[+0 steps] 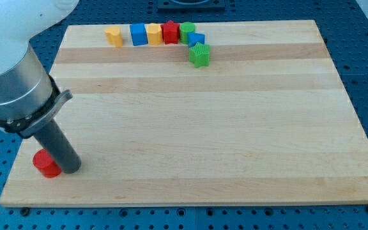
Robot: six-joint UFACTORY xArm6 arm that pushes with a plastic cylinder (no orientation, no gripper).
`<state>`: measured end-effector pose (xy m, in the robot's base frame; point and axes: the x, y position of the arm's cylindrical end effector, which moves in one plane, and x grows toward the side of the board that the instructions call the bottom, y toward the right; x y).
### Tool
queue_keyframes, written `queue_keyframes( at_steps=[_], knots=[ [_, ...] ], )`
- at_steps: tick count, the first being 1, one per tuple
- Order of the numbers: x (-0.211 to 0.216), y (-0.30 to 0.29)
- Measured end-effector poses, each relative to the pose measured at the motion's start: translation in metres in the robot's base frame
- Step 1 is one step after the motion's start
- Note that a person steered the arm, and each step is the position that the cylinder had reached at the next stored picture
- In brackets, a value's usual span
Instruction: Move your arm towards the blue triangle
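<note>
**Eight blocks counted; rod far from the blue triangle**

Eight blocks were counted on the wooden board (190,128): two red, two yellow, two blue and two green. Seven of them were gathered near the view's top edge. From the view's left, a yellow block (114,36) stood slightly apart, followed by a blue cube (138,34), a second yellow block (154,33), a red star (170,31) and a green round block (187,30), these four packed close in a row. The blue triangle (196,40) was seen just below and to the right of the green round block, with a green star (199,55) just beneath it.

The eighth block, a red cylinder (45,163), was found alone at the view's bottom left corner. My tip (70,168) was set down just beside it, on its right, seemingly touching. No gripper was fitted, only the plain rod, so no opening or closing could be reported. The tip was well apart from the blue triangle, across the board.
</note>
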<state>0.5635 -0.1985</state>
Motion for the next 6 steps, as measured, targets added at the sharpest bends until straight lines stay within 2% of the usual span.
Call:
queue_keyframes(
  at_steps=[3, 4, 6],
  knots=[
    [-0.090, 0.061],
    [-0.119, 0.125],
    [-0.224, 0.267]
  ],
)
